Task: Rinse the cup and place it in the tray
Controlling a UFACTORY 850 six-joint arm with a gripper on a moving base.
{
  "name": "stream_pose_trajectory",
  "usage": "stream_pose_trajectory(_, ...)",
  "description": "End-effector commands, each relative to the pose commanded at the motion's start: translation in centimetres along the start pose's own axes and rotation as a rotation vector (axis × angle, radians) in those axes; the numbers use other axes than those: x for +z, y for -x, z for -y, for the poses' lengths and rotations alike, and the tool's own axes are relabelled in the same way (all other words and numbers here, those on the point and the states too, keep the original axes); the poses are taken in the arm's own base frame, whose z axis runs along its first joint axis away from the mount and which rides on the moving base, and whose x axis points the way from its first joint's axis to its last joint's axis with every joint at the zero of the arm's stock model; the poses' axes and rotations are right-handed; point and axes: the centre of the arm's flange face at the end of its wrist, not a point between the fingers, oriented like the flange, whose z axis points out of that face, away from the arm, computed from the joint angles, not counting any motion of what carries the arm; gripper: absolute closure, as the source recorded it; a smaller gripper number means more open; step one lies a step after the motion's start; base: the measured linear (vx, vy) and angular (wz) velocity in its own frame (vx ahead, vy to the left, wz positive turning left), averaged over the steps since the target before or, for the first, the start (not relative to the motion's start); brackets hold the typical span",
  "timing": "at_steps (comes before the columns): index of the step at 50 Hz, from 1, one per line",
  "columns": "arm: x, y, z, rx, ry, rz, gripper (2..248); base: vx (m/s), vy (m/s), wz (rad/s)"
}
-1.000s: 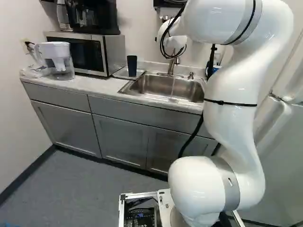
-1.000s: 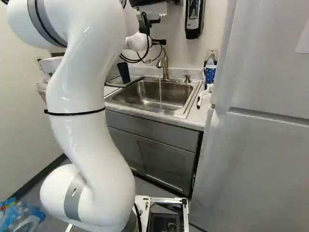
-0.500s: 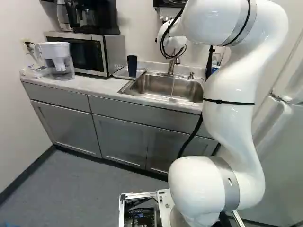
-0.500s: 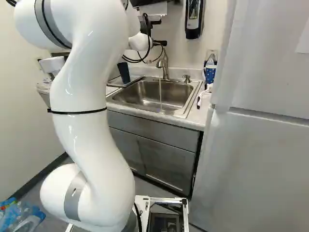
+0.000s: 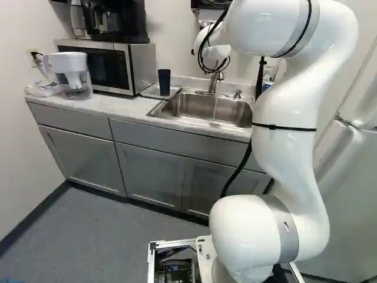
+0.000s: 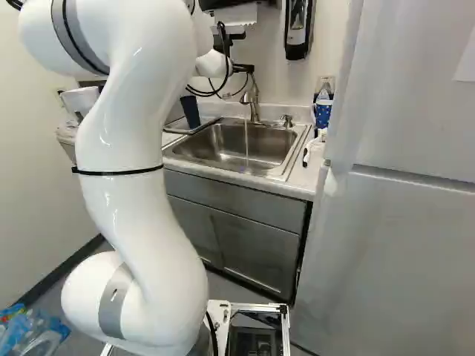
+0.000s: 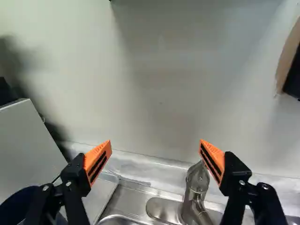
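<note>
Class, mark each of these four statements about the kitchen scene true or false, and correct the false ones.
1. The dark blue cup stands on the tray beside the sink. True.
2. The end effector is shut on the cup. False: the end effector is open, with nothing held.
3. Water is running from the faucet into the sink. True.
4. The pitcher stands on top of the microwave. False: the pitcher stands on the counter, beside the microwave.
</note>
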Motion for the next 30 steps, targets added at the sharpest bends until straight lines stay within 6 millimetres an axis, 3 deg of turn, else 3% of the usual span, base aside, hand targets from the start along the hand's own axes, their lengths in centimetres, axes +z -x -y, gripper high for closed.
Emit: stream_pose_trajectory(30,-0.02,0.53,0.02,0.000,-0.002,0.059,3,0.000,0.000,0.000)
